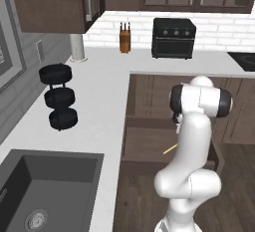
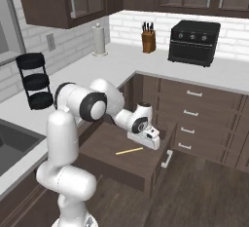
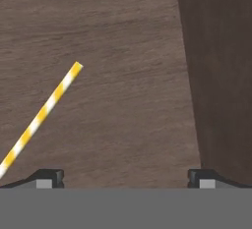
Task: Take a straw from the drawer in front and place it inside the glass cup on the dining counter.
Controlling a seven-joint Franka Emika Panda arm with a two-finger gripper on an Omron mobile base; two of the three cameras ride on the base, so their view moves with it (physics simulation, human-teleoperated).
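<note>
Lying flat on the plain brown bottom of the wide, shallow dark wooden drawer (image 2: pixel 104 145), the thin yellow-and-white striped straw (image 3: pixel 40 117) sits off to the left in the hand view. To its right, the white arm's two-finger gripper (image 3: pixel 125 178) hangs over bare wood beside the drawer's side wall, jaws spread wide and holding nothing. My judgement: this is the reach-for-the-straw step, and the next move calls for shifting toward the straw before descending and closing.
</note>
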